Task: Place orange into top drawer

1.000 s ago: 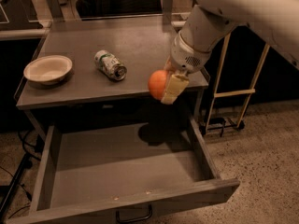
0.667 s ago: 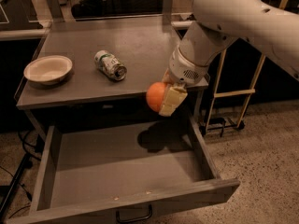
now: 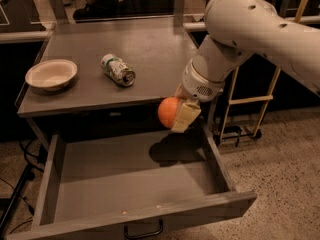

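While the top drawer [image 3: 130, 184] stood open, the gripper [image 3: 176, 115] was clamped on the orange [image 3: 168, 111], above its right rear part.

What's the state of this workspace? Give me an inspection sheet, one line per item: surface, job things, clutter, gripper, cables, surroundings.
Surface: grey tabletop, flat, carrying two items.
Job's things: orange held in the air over the right rear of the top drawer; the drawer is pulled out, and the orange's shadow falls on its floor.
Clutter: white bowl near the tabletop's left edge; green-and-white can on its side, nearer the middle.
Gripper: gripper shut on the orange, just off the tabletop's front edge.
Cables: dark cables on the floor left of the drawer.
Surroundings: speckled floor; yellow frame at right.
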Robot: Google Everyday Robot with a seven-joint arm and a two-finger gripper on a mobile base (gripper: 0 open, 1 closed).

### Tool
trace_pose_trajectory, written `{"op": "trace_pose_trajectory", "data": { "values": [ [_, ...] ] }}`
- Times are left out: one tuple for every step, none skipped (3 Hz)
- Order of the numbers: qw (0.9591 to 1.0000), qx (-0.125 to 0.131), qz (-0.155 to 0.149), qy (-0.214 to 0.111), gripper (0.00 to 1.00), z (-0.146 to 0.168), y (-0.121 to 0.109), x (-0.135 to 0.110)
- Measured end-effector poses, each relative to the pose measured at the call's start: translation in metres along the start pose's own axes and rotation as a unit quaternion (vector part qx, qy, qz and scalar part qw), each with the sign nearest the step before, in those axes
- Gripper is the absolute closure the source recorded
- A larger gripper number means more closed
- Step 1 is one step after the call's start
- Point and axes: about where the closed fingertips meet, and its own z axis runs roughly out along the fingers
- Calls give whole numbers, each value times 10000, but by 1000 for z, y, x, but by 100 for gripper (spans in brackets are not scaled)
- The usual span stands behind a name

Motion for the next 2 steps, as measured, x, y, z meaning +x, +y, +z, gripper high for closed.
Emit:
{"op": "trace_pose_trajectory", "data": {
  "values": [
    [9999, -68, 121, 60, 100, 30, 14, 18],
    [9992, -322, 245, -4, 100, 76, 30, 37]
  ]
}}
